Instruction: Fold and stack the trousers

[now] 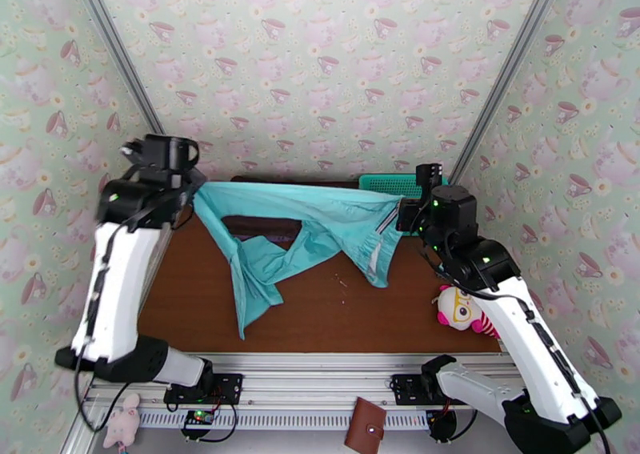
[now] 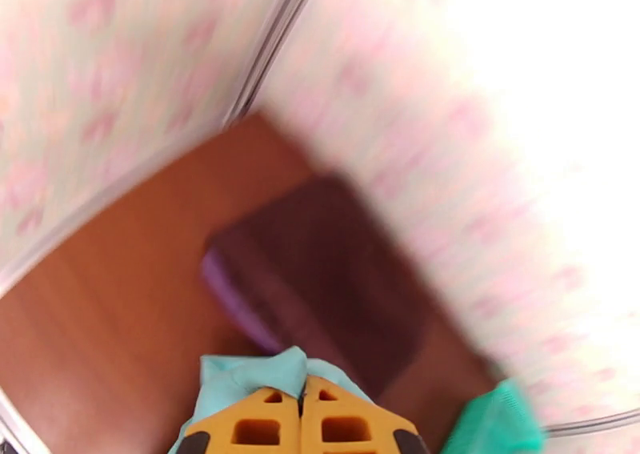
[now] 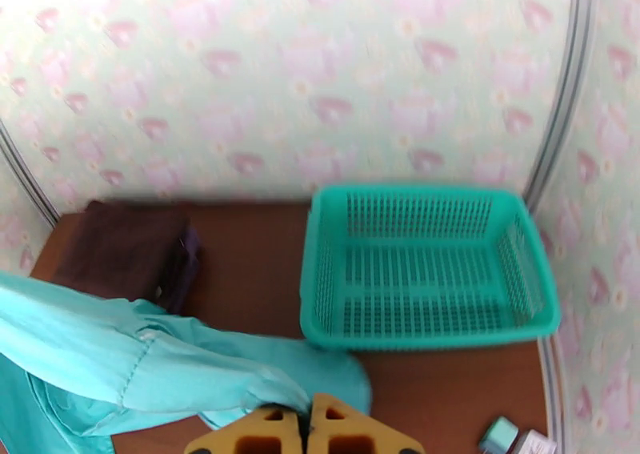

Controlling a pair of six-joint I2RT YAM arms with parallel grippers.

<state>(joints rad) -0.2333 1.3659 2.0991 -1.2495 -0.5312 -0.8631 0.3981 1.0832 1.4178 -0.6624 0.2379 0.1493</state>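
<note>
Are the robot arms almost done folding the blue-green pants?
Not nearly. Done: the left hand and the right hand are each shut on an edge of the trousers. In hand: the trousers hang stretched between them, legs drooping toward the table. Left: no neat fold shows yet, and they are not set down in a stack.
</note>
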